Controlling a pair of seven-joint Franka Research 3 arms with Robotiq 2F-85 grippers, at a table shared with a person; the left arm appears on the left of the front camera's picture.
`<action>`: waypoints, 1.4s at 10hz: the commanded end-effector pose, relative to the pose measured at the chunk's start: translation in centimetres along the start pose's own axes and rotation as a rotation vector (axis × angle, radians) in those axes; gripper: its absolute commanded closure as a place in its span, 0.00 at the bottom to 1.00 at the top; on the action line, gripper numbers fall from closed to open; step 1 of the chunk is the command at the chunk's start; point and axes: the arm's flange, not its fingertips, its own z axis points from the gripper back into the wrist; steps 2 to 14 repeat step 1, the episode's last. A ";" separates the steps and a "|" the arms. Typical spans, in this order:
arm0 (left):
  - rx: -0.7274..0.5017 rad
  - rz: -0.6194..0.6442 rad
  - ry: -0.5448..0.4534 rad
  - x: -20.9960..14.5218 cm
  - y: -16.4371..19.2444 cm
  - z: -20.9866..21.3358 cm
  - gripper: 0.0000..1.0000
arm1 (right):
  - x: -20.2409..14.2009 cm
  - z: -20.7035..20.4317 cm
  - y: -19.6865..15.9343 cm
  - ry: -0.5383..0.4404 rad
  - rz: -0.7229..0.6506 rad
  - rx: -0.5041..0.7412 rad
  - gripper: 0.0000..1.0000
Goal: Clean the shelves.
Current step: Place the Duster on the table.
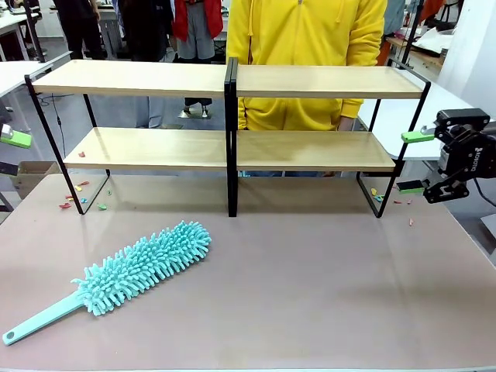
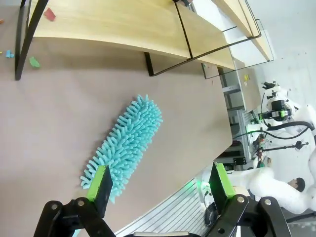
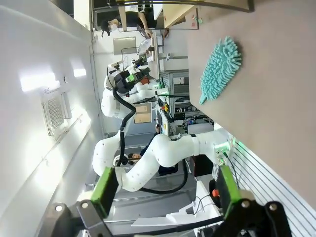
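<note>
Both end effectors hang released and empty, left [image 2: 160, 185] high up at the table's left edge, clear of the duster [image 2: 126, 140]; right [image 1: 418, 161] waits beside the shelves' [image 1: 232, 151] end, well apart from the duster, while crumbs [image 1: 81, 194] lie near the frame's feet

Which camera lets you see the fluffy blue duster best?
The front view: the duster lies whole on the table, fluffy head and handle. The left wrist view shows its head close, handle hidden. The right wrist view shows it small and far.
</note>
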 end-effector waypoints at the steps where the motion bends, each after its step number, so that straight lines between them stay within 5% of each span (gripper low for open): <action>1: -0.003 -0.012 0.003 -0.2 0.1 0.1 0.00 | 0.0 0.2 -0.1 0.009 0.018 -0.010 0.00; 14: -0.003 -0.012 0.003 -0.2 0.1 0.1 0.00 | 0.0 0.2 -0.1 0.009 0.018 -0.010 0.00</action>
